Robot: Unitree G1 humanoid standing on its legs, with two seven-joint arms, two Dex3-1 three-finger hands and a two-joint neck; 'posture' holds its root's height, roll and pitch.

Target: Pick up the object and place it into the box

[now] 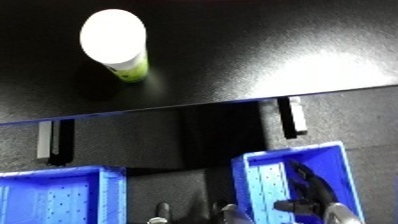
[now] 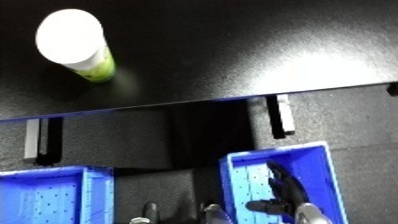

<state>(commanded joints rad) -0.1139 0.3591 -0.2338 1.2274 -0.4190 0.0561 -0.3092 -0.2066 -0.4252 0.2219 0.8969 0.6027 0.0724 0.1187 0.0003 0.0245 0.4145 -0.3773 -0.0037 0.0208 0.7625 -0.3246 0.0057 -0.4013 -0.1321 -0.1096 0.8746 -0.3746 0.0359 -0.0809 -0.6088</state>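
Observation:
A bottle (image 1: 118,44) with a wide white cap and a yellow-green body stands upright on the black table top (image 1: 266,45), at the far left. Near the bottom right sits a blue bin (image 1: 293,153). My right hand (image 1: 311,192) hangs over the inside of this bin, far from the bottle, with its black fingers relaxed and open and nothing in them. My left hand does not show.
A second blue bin (image 1: 55,176) sits at the bottom left. The table's front edge (image 1: 178,107) runs across the middle, with a black and white bracket (image 1: 291,118) under it on the right and another (image 1: 50,141) on the left. Two small metal parts (image 1: 161,212) poke up between the bins.

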